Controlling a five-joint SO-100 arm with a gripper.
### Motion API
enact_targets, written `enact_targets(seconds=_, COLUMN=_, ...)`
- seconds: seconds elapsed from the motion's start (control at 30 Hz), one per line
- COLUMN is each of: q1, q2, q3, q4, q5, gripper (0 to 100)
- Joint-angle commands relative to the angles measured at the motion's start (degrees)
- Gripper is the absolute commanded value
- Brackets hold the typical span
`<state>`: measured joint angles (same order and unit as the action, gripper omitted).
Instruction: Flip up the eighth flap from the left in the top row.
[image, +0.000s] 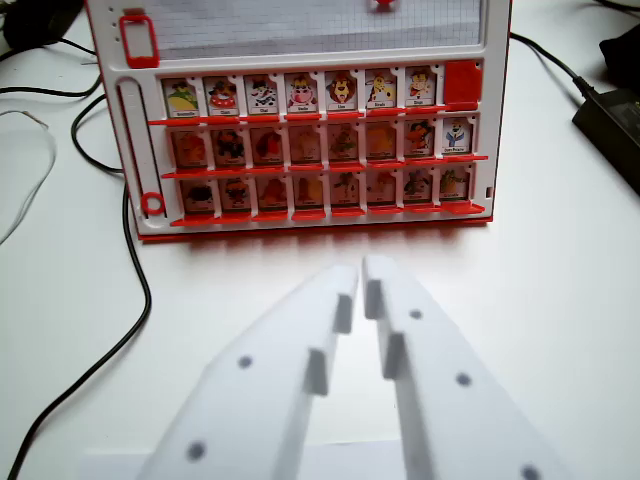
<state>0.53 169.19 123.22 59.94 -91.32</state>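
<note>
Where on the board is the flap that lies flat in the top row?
In the wrist view, the flat flap sits at the top row's right end, beside the last upright card, above the middle row's rightmost card.

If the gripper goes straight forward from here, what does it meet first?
Probably the bottom row of flaps on the red game board; the gripper points at its middle, across bare table. Depth is unclear.

Red-and-white game board (300, 130), small name captions under the cartoon faces on the top-row flaps (300, 95), print too small and blurred to read, lower-row flaps (305, 145) likewise illegible, no other legible text or numbers
</note>
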Motion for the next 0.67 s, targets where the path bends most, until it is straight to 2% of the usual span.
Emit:
enact_targets(seconds=0.0, q1=-2.3, q2=9.7, q3=1.8, q4=4.1, q5=-2.02, gripper=0)
enact_targets(seconds=0.1, q1=-2.5, q2=13.9, q3=3.3, q4=6.2, q5=-2.9, gripper=0)
enact_targets(seconds=0.33, q1=-5.0, q2=17.7, q3=3.4, q4=10.3, q5=-2.72, gripper=0)
enact_targets(seconds=0.63, q1=-6.2, q2=17.7, q3=3.5, q4=9.7, q5=-2.46, gripper=0)
